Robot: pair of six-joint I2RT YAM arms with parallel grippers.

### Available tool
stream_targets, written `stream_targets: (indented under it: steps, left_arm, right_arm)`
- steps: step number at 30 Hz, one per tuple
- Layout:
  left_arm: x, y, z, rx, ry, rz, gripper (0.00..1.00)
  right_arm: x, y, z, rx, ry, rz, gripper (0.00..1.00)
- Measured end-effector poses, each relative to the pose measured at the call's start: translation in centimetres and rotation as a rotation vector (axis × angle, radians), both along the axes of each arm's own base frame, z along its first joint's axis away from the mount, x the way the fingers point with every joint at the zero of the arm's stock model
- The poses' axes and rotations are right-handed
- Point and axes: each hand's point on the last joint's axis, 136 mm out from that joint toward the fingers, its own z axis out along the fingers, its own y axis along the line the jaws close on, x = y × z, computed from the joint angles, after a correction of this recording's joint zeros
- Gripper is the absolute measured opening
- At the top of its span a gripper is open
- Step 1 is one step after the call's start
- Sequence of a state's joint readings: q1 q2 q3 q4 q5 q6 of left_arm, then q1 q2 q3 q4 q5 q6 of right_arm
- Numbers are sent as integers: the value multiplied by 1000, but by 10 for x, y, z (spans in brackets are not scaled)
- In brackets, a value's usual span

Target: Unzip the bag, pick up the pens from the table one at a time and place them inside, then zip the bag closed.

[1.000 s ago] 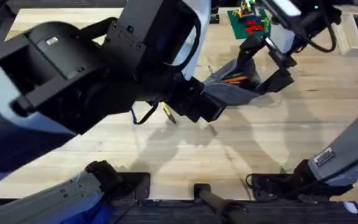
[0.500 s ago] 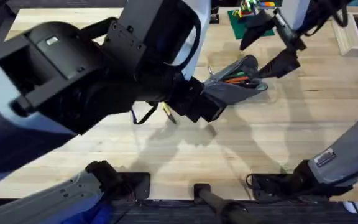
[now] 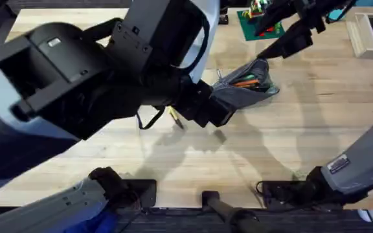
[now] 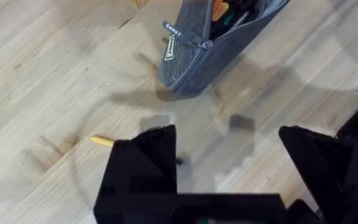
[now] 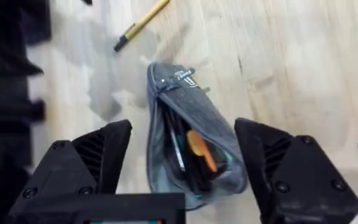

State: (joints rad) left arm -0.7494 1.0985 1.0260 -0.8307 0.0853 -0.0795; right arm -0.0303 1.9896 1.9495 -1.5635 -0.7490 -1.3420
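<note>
With both pincers wide and empty, the unzipped pouch (image 5: pixel 191 149) lies on the surface (image 4: pixel 42 74) beside the yellow pen (image 5: pixel 140 25), whose slim barrel could roll from a shallow pinch.

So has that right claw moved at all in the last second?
Yes. The right gripper has lifted off the bag and pulled back toward the green plate, now over the plate's near edge.
</note>
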Motion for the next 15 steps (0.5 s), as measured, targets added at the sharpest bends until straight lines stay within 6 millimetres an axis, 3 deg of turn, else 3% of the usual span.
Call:
stream_targets:
  steps: [8, 15]
  left_arm:
    - [0, 0, 0, 0, 0, 0, 995]
    - [0, 0, 0, 0, 0, 0, 995]
  right_arm:
    - [17, 1, 0, -4, 113, -197, 997]
    - [25, 0, 0, -3, 133, -261, 998]
